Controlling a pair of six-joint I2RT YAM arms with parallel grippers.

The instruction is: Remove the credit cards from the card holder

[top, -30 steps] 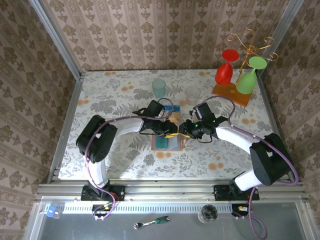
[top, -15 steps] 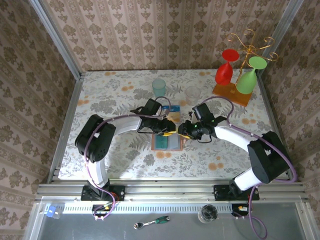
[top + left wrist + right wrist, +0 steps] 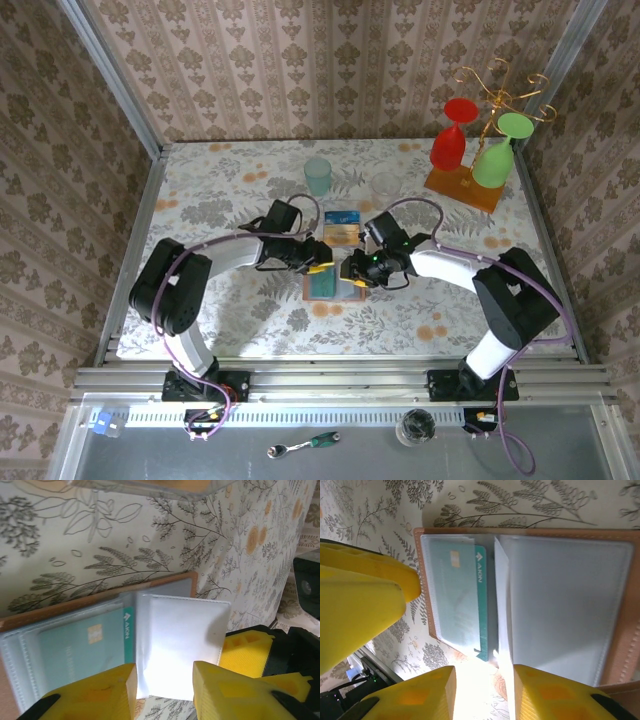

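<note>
We're reading "AION" on the teal card (image 3: 457,600), sitting sleeved in the open card holder (image 3: 330,288). Left gripper (image 3: 164,692) and right gripper (image 3: 484,695) are hovering over it, fingers spread apart. Top cam's also showing blue and tan cards (image 3: 342,226) lying just beyond.

Left gripper (image 3: 320,265) and right gripper (image 3: 353,272) flank the holder (image 3: 330,289), closing off both sides. Cup (image 3: 318,176), glass (image 3: 386,186) and rack (image 3: 463,188) stand behind. The bench (image 3: 210,205) lies open at left.
</note>
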